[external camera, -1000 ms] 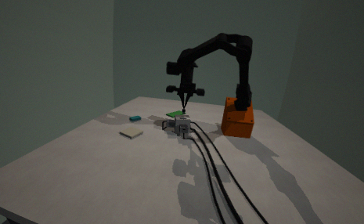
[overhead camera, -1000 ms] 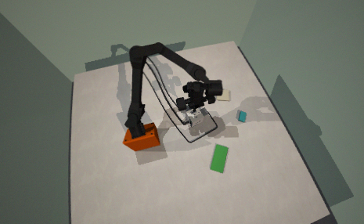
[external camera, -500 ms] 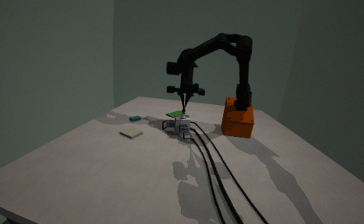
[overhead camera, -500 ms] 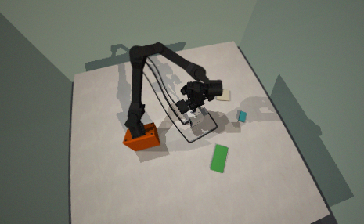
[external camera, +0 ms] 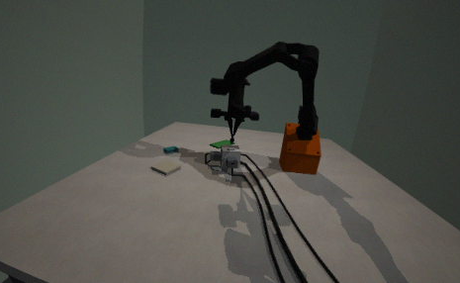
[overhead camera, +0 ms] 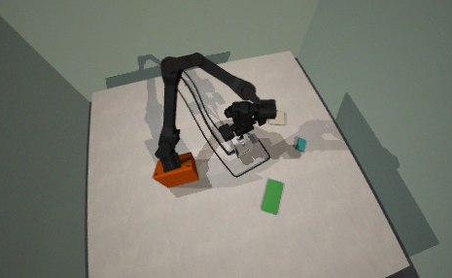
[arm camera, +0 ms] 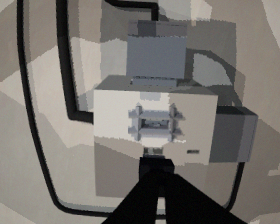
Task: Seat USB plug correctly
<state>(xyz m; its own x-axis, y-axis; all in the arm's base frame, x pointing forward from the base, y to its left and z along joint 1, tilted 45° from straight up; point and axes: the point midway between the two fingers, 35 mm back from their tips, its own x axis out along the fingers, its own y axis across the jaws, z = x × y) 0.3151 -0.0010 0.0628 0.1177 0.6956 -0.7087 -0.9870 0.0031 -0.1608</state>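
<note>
Top view: the single arm reaches from its orange base (overhead camera: 175, 170) out over the power cube (overhead camera: 244, 147), with the gripper (overhead camera: 241, 132) hanging directly above the cube, so the plug must lie straight below the wrist, though the black links hide it here. Counted on the table (overhead camera: 139, 233): one cube, one green card (overhead camera: 272, 195), one teal block (overhead camera: 299, 143), one cream pad (overhead camera: 278, 117), and what looks like three black cables (overhead camera: 199, 121) looping toward the cube; the count is a fair guess at this size. Exterior view: the fingers point straight down, drawn to a narrow tip just over the cube's top face; they are clamped together on something small, judged to be the USB plug (external camera: 231, 141), which shows only as a dark speck between tip and cube (external camera: 230, 156). The plug seems lifted free of the socket rather than seated, but the gap is too fine to be certain. Wrist view: the socket (arm camera: 156, 123) sits on the cube's pale top face just ahead of the fingertips, its long axis running left to right across the frame. The plug's dark body fills the narrow space at the tips, square to the cube's edges. The coming move likely turns on bringing the plug's wide axis parallel with that slot, then pressing straight down.
</note>
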